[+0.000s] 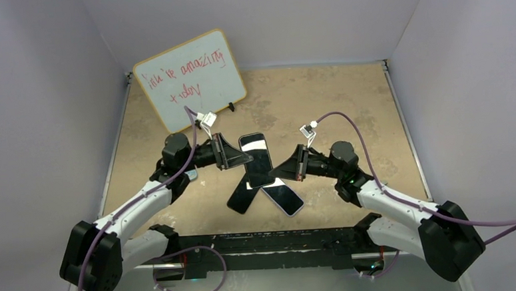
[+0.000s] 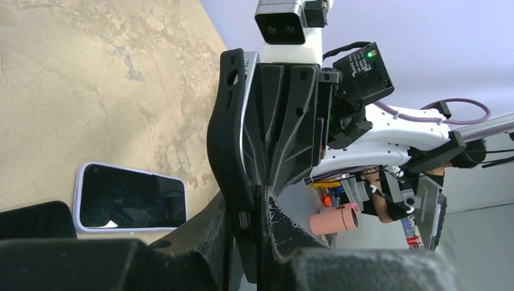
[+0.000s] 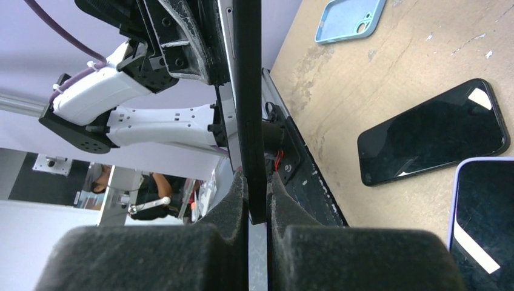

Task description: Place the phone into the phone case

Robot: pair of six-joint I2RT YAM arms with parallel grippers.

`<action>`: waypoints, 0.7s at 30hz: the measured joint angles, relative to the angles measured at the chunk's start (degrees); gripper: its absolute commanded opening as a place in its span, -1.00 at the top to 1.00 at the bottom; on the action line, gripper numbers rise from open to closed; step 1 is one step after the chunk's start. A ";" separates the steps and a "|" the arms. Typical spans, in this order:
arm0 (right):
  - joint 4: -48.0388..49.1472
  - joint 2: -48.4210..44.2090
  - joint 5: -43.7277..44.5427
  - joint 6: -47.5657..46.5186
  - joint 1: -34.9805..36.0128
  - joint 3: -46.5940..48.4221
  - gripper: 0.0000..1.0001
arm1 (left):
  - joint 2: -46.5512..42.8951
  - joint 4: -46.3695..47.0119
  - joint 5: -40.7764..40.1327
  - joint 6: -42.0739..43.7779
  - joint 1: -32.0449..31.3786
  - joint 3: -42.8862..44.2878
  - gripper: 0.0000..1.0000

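A black phone case (image 2: 225,139) is held up above the middle of the table, with the grey-edged phone (image 2: 248,121) lying against it and the case bowing away from the phone's edge. In the top view the phone's dark screen (image 1: 256,157) faces up between both arms. My left gripper (image 2: 254,203) is shut on the case and phone from the left. From the right, my right gripper (image 3: 257,200) is shut on the thin black edge of the case (image 3: 248,109). How far the phone sits in the case is hidden.
Under the held phone lie a bare black phone (image 1: 241,198) and a phone in a lavender case (image 1: 283,197). A light-blue case (image 3: 350,18) lies near the left arm. A whiteboard (image 1: 191,72) leans at the back left. Walls close in the table.
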 measured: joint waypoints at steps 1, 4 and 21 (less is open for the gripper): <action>-0.04 -0.24 0.26 0.13 0.15 0.00 1.00 | -0.68 -1.55 -0.22 0.79 -0.09 0.33 1.00; -0.72 -0.79 0.59 0.17 0.42 -0.02 0.60 | -1.27 -4.00 -0.33 1.95 -0.20 0.79 1.00; -14.08 -9.01 2.86 -9.60 -0.15 8.66 -0.75 | -1.77 -1.57 12.72 5.68 0.37 -1.07 1.00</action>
